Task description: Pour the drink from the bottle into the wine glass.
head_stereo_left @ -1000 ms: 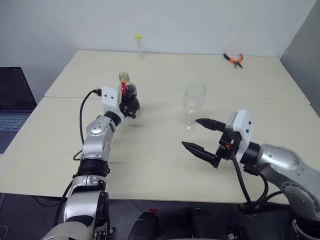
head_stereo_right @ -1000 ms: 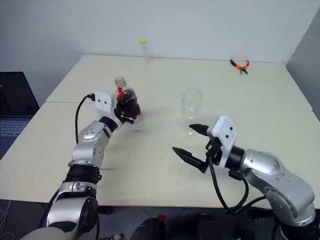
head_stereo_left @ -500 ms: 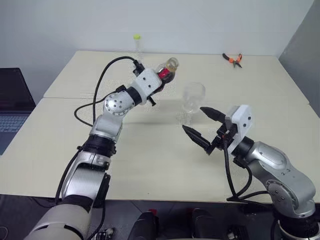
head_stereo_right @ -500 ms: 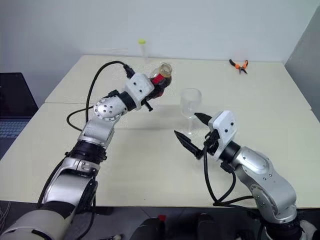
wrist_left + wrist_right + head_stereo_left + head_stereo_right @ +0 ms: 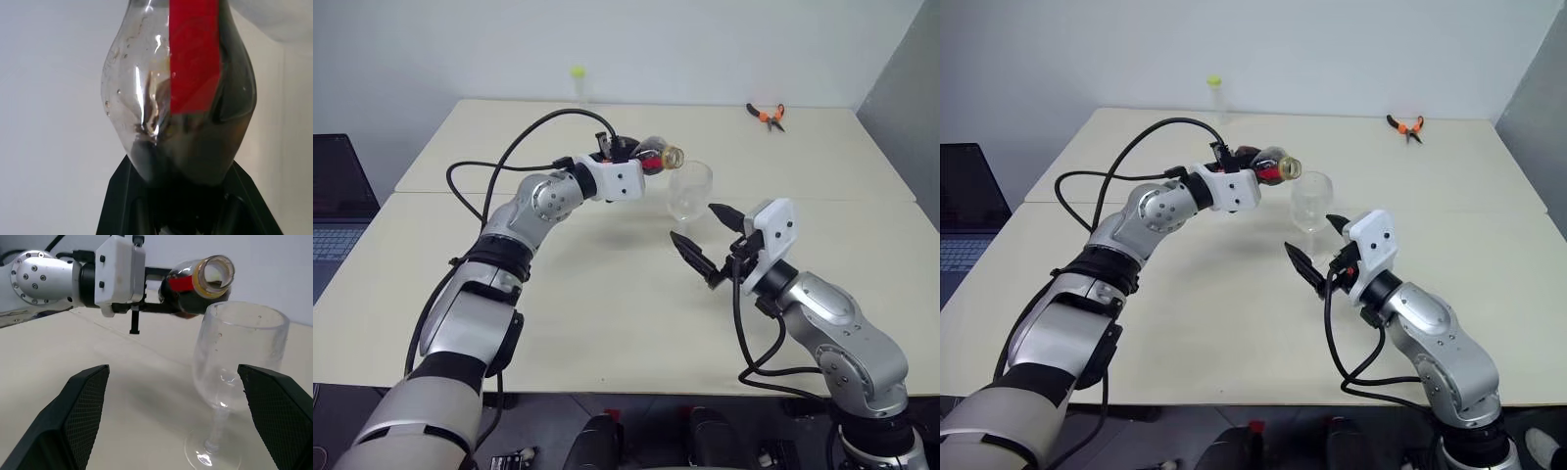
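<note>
My left hand (image 5: 1246, 168) is clamped on the small squat clear plastic bottle (image 5: 651, 157) of dark cola-like drink (image 5: 195, 147), lying almost level, mouth just above the rim of the clear stemmed wine glass (image 5: 688, 191) on the pale worktop (image 5: 607, 313). My right hand (image 5: 705, 243) waits spread wide beside the stem (not touching). The risk as I see it: tipping too fast could splash past the narrow bowl, or the neck could knock the unsteadied glass over.

— Where is the bottle (image 5: 1271, 164)?

— Off the tabletop (image 5: 1234, 294), tipped almost level, its open yellow-rimmed mouth just over the rim of the wine glass (image 5: 1311, 201). It is small, squat, clear, with a red strip.

— And the drink (image 5: 195, 142)?

— Dark, almost black, lying in the bottle's belly.

— The glass?

— Clear, stemmed, upright on its round foot near the tabletop's middle, bowl looking empty.
</note>
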`<state>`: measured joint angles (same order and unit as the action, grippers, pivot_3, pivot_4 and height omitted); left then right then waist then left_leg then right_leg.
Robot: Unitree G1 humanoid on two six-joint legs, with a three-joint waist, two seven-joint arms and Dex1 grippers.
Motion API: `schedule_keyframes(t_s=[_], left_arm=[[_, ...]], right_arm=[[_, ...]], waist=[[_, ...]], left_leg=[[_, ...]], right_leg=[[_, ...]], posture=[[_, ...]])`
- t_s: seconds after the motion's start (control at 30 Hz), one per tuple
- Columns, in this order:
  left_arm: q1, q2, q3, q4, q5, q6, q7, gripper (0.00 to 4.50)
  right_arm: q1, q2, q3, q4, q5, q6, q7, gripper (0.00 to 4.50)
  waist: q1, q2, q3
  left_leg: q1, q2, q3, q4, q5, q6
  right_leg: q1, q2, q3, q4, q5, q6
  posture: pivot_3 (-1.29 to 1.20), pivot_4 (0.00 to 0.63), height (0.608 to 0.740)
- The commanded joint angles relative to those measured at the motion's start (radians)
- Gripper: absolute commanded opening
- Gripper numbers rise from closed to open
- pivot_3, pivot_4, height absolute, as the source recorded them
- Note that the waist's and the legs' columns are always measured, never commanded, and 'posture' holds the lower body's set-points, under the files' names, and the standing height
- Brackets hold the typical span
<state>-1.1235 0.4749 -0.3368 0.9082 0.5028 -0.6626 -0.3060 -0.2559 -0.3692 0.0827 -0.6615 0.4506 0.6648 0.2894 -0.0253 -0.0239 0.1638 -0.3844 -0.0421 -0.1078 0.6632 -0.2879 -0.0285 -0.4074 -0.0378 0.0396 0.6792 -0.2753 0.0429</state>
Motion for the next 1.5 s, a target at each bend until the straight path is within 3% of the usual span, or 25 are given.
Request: schedule_keyframes(t_s=[0.03,1.5], left_arm=[[-0.061,0.010,-0.001,0.002,0.030,-0.042,0.068,0.76],[-0.240,0.046,-0.172,0.199,0.299,-0.101,0.366,0.74]], right_arm=[[-0.021,0.008,-0.005,-0.015,-0.019,-0.005,-0.014,4.50],[-0.014,0.035,-0.008,0.010,-0.063,-0.004,-0.025,4.50]], waist=[[-0.001,0.000,0.000],[-0.005,0.000,0.000]], left_leg=[[0.000,0.000,0.000,0.000,0.000,0.000],[0.000,0.000,0.001,0.000,0.000,0.000]], right_leg=[[0.000,0.000,0.000,0.000,0.000,0.000],[-0.001,0.000,0.000,0.001,0.000,0.000]], posture=[[0.00,0.150,0.740],[0.00,0.150,0.740]])
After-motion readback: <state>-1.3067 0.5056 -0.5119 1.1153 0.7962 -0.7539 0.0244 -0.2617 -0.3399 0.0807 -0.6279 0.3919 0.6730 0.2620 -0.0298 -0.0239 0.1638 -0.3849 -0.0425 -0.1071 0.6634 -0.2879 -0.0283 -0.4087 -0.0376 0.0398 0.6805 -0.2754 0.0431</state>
